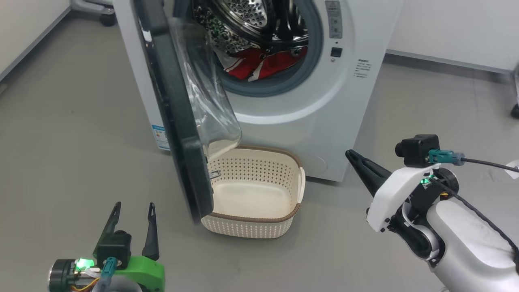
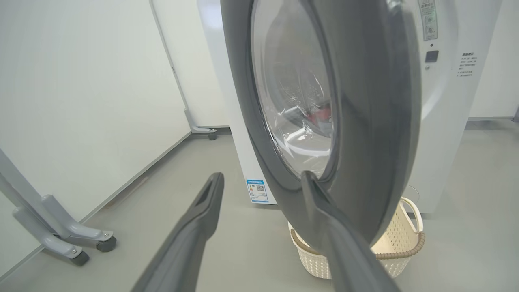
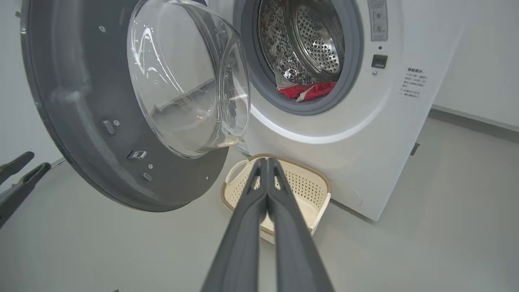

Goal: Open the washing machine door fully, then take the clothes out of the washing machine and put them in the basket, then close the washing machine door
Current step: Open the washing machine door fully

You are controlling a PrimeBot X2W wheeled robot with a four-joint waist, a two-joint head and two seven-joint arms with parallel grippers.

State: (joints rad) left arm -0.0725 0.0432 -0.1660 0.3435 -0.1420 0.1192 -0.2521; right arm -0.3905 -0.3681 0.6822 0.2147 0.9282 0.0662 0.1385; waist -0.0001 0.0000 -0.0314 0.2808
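— White cabinet, centre of the head view: which item?
— Washing machine (image 1: 324, 134), front-loading, standing on the grey floor (image 1: 61, 142). A blue sticker (image 1: 160, 138) sits low on its front, left of the door's edge.
— And the dark ring before it?
— Door (image 1: 174, 113), hinged at the machine's left and swung out, nearly edge-on to the head camera. Its glass bowl (image 1: 202, 93) bulges to the right, toward the opening. The ring's lower edge hangs over the basket's left end.
— Where are the clothes?
— Clothes (image 1: 267, 65): red fabric with white trim, lying in the bottom of the steel drum (image 1: 251, 16), against the lower lip of the grey gasket (image 1: 275, 87).
— The basket?
— Basket (image 1: 247, 229): cream, perforated, brown rim, upright on the floor just before the machine and below the opening; its bare bottom shows.
— State of each tool?
— Left tool (image 1: 134, 205): fingers spread wide, gripping nothing, tips up, left of the door's lower edge with floor between. In the left wrist view one finger (image 2: 324, 211) overlaps the ring; contact cannot be told there. Right tool (image 1: 349, 153): fingers pressed together, nothing between them, held in the air right of the basket and pointing toward the machine's lower front.
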